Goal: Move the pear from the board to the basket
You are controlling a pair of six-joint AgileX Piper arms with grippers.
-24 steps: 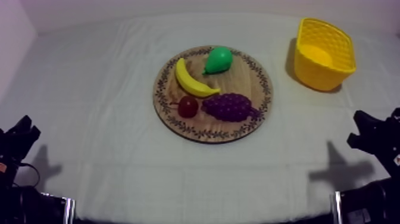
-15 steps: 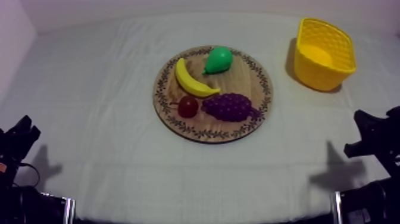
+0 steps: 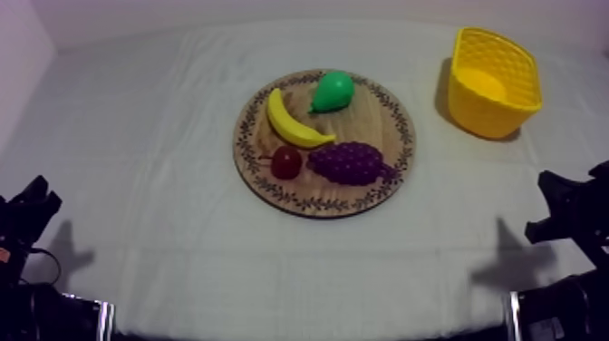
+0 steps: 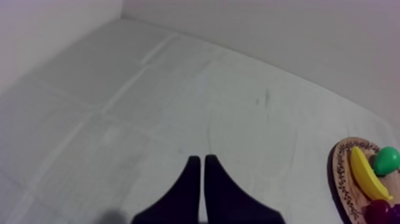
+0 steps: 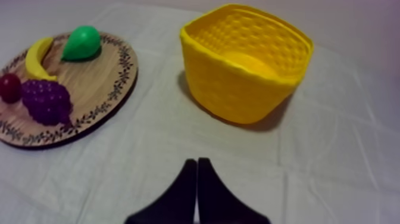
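The green pear (image 3: 333, 91) lies on the far part of the round wooden board (image 3: 396, 116), beside the banana (image 3: 292, 121); the pear (image 5: 81, 42) also shows in the right wrist view, and the pear (image 4: 387, 160) in the left wrist view. The yellow basket (image 3: 494, 82) stands empty at the far right of the table. My left gripper (image 3: 32, 207) rests low at the left, shut, its fingers (image 4: 199, 179) together as a narrow wedge over bare cloth. My right gripper (image 3: 564, 201) sits low at the right, shut (image 5: 197, 179), short of the basket (image 5: 247, 62).
A bunch of purple grapes (image 3: 349, 162) and a small red fruit (image 3: 286, 162) lie on the near part of the board. Bare grey-white cloth lies between both grippers and the board. A wall runs along the table's far edge.
My right gripper has turned slightly, staying almost in place in the top view. The fruit, board, basket and left arm have not moved.
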